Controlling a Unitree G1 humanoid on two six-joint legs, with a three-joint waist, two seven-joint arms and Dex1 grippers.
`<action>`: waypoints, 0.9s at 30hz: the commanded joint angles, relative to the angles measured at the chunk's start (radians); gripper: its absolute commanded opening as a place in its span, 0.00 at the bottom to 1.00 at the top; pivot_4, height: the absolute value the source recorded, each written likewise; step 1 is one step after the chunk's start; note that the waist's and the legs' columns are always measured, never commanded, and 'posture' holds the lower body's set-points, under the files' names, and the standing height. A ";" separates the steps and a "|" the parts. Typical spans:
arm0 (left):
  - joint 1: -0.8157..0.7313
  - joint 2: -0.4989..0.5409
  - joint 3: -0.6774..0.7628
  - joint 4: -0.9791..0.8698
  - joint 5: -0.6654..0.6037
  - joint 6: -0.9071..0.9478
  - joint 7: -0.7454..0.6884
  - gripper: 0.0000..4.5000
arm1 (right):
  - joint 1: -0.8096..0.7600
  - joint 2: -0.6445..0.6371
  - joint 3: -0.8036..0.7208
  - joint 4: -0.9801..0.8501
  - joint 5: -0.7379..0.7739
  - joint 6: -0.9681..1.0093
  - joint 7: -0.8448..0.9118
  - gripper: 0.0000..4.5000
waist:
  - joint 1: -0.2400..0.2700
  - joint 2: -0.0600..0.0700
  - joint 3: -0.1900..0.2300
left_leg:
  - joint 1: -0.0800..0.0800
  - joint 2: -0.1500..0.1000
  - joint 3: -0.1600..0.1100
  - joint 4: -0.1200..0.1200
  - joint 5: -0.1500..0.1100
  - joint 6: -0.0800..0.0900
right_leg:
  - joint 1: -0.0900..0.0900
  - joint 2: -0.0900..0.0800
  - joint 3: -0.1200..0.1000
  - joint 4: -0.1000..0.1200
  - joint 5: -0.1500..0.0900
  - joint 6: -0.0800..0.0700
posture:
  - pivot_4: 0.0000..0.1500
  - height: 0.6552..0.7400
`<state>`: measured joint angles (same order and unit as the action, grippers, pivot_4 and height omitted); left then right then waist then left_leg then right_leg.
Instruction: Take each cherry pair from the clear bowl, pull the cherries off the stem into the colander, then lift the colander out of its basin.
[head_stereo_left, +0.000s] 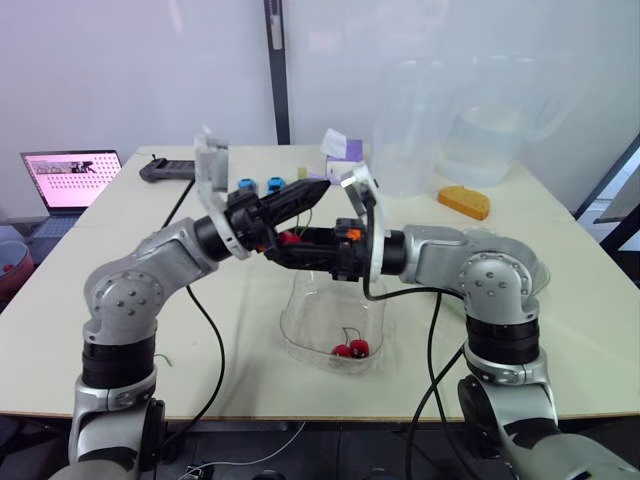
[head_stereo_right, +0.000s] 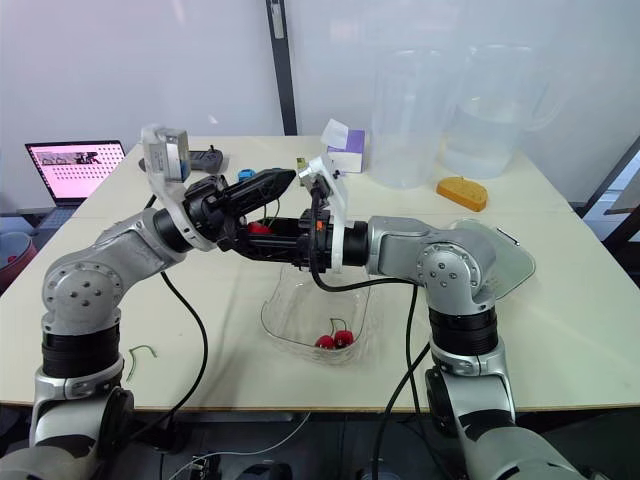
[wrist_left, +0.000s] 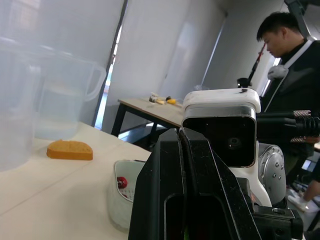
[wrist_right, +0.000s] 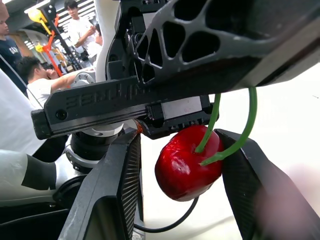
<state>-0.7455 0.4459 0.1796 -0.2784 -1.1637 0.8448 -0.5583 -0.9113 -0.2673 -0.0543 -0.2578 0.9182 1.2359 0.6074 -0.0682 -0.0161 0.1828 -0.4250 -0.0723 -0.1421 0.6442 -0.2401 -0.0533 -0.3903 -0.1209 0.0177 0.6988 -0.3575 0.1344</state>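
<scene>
Cherry (wrist_right: 187, 170) hangs between the two fingers of my right gripper (wrist_right: 184, 150), which stand narrowly apart around it. One finger looks to touch its side, and a sliver of gap shows at the other. Its green stem (wrist_right: 250, 120) loops up into my left gripper (head_stereo_left: 310, 193), whose fingers are pressed together on it just above the fruit. The two grippers meet in the air over the middle of the table (head_stereo_left: 560, 330), left lying over right.

Below them and a little toward me stands the bowl (head_stereo_left: 300, 310), with one pair (head_stereo_left: 350, 349) lying at its near end. The colander (wrist_left: 116, 200) sits off to my right behind my right elbow, well apart from the held cherry. One cherry (wrist_left: 122, 182) and a bit of another show in it, and I cannot tell colander from basin there. My right forearm lies between the held cherry and the colander.

Farther back on the right lies a sponge (head_stereo_left: 464, 203), with two jugs (head_stereo_left: 415, 130) side by side behind it. A purple box (head_stereo_left: 345, 150) sits at the back centre, and a laptop (head_stereo_left: 70, 180) stands open off the far left corner. Black cables (head_stereo_left: 215, 340) trail from both arms over the near edge. A person (wrist_left: 295, 60) stands beyond the table in the left wrist view.
</scene>
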 joint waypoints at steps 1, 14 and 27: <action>-0.019 0.000 0.004 -0.031 -0.006 -0.014 -0.010 0.00 | -0.018 -0.020 -0.022 0.004 0.001 -0.028 -0.013 0.48 | 0.000 0.000 0.000 | 0.000 0.000 0.000 0.000 0.000 0.000 | 0.000 0.000 0.000 0.000 0.000 0.000 | 1.00 1.00; -0.018 -0.007 0.000 -0.035 -0.002 -0.018 -0.009 0.00 | -0.015 -0.105 0.020 0.024 -0.006 -0.057 0.041 0.20 | 0.000 0.000 0.000 | 0.000 0.000 0.000 0.000 0.000 0.000 | 0.000 0.000 0.000 0.000 0.000 0.000 | 1.00 1.00; -0.016 -0.008 0.003 -0.037 -0.001 -0.023 -0.010 0.00 | 0.067 -0.303 0.157 -0.042 -0.074 -0.084 0.188 0.20 | 0.000 0.000 0.000 | 0.000 0.000 0.001 0.000 0.000 0.001 | 0.000 0.000 0.000 0.000 0.000 0.000 | 1.00 1.00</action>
<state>-0.7456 0.4332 0.1649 -0.2818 -1.1559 0.8396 -0.5632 -0.8272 -0.5565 0.1153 -0.2512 0.8425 1.1641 0.7771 -0.0681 -0.0161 0.1828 -0.4254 -0.0724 -0.1415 0.6444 -0.2404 -0.0528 -0.3901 -0.1209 0.0176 0.6984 -0.3576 0.1344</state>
